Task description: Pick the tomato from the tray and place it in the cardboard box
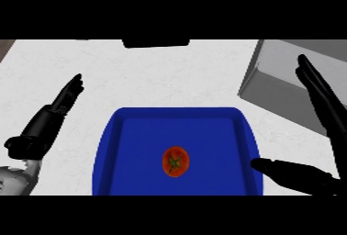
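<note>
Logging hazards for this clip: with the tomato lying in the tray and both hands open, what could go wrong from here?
1. The tomato lies loose on the blue tray; the open right hand, coming in from the side, might nudge it and roll it away instead of closing round it.
2. The grey box sits close behind that hand, so a lift could clip its wall.
3. The left hand rests beside the tray, unlikely to interfere.

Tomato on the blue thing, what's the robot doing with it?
Nothing is holding the tomato yet. It lies alone on the blue tray. The right hand is open, fingers straight, beside the tray's right edge and in front of the grey box, with its thumb nearest the tomato. The left hand rests open at the left, off the tray.
</note>
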Available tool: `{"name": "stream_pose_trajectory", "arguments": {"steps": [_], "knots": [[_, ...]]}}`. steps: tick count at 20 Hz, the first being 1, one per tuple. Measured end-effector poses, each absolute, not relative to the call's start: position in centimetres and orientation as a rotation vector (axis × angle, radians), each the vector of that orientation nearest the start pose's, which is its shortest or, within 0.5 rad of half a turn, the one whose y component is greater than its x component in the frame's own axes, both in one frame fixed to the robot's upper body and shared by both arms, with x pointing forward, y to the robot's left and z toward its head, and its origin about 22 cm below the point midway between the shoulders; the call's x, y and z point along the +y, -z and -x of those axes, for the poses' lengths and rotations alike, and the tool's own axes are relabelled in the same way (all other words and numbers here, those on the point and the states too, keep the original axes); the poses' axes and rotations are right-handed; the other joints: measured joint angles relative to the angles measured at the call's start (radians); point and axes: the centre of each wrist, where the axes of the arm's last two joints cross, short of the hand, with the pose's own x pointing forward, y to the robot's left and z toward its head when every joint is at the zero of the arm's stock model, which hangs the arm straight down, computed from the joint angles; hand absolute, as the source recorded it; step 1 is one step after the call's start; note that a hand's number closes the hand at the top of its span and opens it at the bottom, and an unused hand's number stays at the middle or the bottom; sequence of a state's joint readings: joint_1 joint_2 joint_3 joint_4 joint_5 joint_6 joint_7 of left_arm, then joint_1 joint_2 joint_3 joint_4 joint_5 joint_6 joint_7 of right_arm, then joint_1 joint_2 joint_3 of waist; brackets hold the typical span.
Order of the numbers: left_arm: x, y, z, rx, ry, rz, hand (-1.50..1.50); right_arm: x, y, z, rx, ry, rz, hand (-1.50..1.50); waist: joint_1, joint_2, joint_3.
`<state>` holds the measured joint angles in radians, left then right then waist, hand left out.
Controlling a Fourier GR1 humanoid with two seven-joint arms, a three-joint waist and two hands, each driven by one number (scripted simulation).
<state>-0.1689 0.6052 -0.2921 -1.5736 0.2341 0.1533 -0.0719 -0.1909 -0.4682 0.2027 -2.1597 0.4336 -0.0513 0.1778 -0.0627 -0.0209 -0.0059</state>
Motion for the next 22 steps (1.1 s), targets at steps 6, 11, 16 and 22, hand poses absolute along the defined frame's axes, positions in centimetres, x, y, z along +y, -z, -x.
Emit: {"name": "stream_pose_trajectory", "arguments": {"steps": [6,11,16,22], "knots": [[27.7,-6.8,-27.9,-1.729,0.495,-0.138,0.00,-19.2,-18.7,-17.9,-2.057,-1.101,0.769,-1.50,0.029,0.010,0.001],[27.4,-6.4,-28.1,-1.732,0.514,-0.121,0.00,-16.9,-18.0,-17.0,-1.818,-1.343,0.828,-1.50,0.041,0.010,-0.001],[27.1,-6.5,-28.6,-1.737,0.524,-0.111,0.00,-13.7,-17.3,-15.6,-1.591,-1.548,0.914,-1.50,0.052,0.010,-0.002],[27.1,-6.2,-28.8,-1.735,0.534,-0.100,0.00,-7.9,-15.5,-14.7,-1.438,-1.675,0.991,-1.50,0.065,0.011,-0.001]]}}
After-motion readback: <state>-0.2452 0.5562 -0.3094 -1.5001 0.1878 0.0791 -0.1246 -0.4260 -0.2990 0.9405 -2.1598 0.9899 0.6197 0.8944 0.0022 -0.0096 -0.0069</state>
